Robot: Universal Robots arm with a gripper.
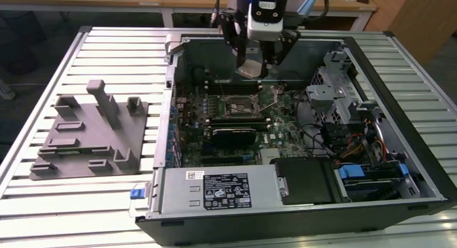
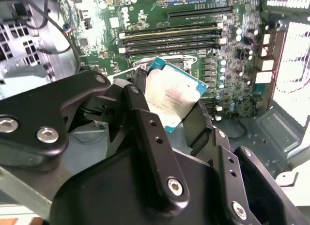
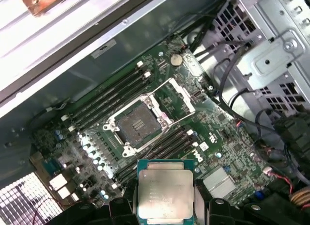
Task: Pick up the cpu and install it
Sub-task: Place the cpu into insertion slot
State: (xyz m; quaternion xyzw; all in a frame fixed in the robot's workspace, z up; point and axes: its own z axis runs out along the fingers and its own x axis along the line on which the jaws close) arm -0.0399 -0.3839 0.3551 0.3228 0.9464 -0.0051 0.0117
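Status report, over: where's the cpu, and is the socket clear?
Gripper shut on the cpu, held above the motherboard. Socket open and empty, cpu not seated. Nothing seen between chip and socket.

The small flat square cpu (image 1: 251,70), with a silvery-beige metal top and a thin pale green rim, sits in the upper middle of the exterior view, lifted clear of the board inside the open case. It is pinched by two opposite edges between the black fingers of the gripper (image 1: 256,66). In both wrist views (image 2: 172,96) (image 3: 165,193) its metal top faces the camera, with faint print on it. It is apart from the open black square socket frame (image 3: 133,125).
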